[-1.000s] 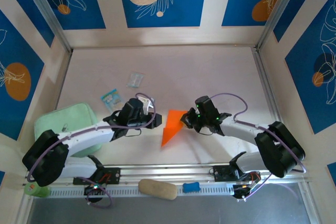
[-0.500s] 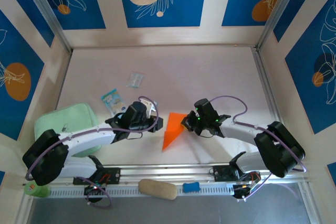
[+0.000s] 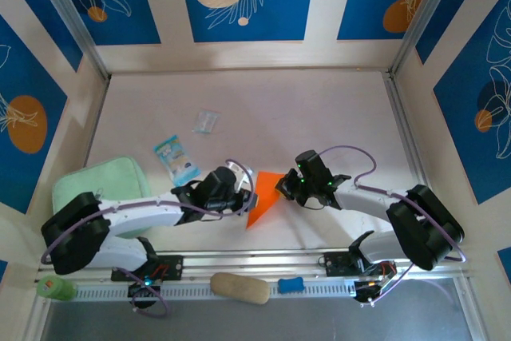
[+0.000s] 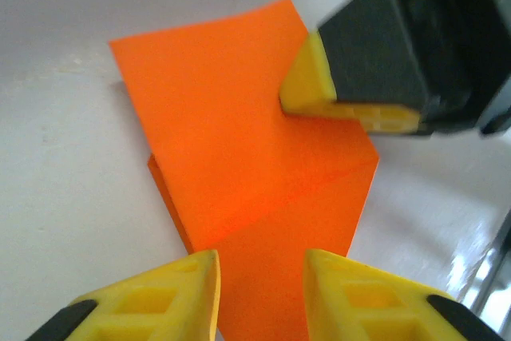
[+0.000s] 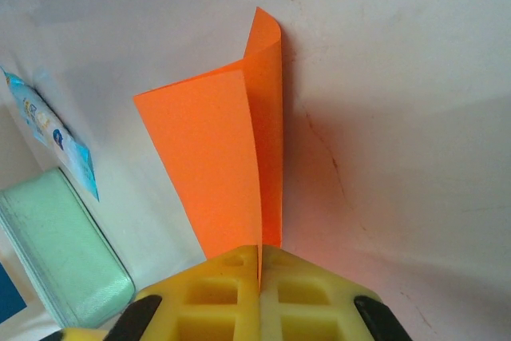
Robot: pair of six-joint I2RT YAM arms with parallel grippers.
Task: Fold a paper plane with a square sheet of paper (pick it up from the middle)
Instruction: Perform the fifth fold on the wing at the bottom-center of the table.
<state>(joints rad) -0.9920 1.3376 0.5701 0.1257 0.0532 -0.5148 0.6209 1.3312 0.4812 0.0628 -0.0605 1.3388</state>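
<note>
The folded orange sheet of paper (image 3: 263, 197) is being held at the middle of the table (image 3: 319, 117), one edge being pinched by the closed right gripper (image 5: 259, 265). The left gripper (image 4: 259, 277) is being poised over it, fingers parted, clasping nothing.

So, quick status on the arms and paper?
Right gripper shut on orange paper. Left gripper open at its edge. Packet and green pad sit apart.
</note>
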